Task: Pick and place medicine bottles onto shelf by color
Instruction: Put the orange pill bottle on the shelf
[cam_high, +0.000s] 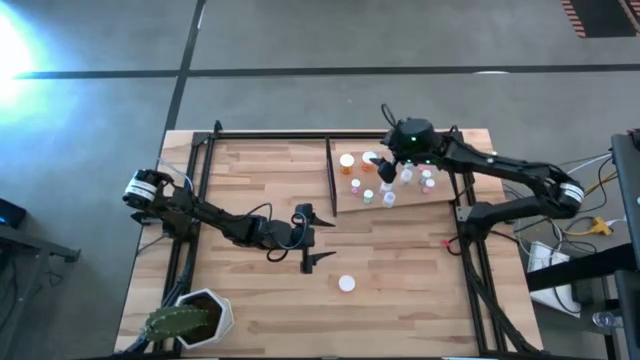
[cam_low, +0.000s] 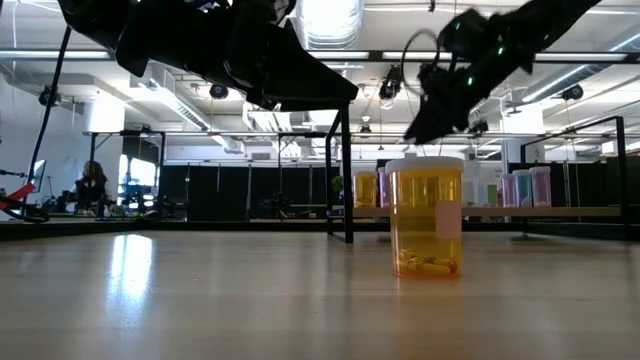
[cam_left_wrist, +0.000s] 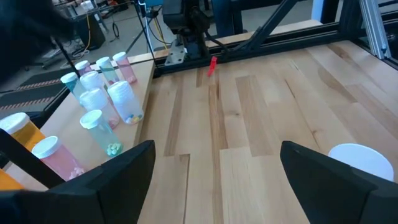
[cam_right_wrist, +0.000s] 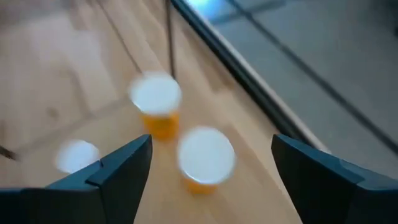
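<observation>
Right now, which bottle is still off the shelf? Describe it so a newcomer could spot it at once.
Start at the wooden table and find the left gripper near its middle. Just beyond its open fingers, toward the front edge, stands one orange bottle with a white cap. Unlike the others, clustered on the shelf, it stands alone on bare tabletop.

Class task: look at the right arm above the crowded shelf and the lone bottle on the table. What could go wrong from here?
1. The open right gripper hangs over closely packed small medicine bottles on the light-wood shelf; withdrawing might topple neighbours.
2. The open left gripper must grasp the lone white-capped orange bottle on the table; an off-centre grasp might tip it.
</observation>
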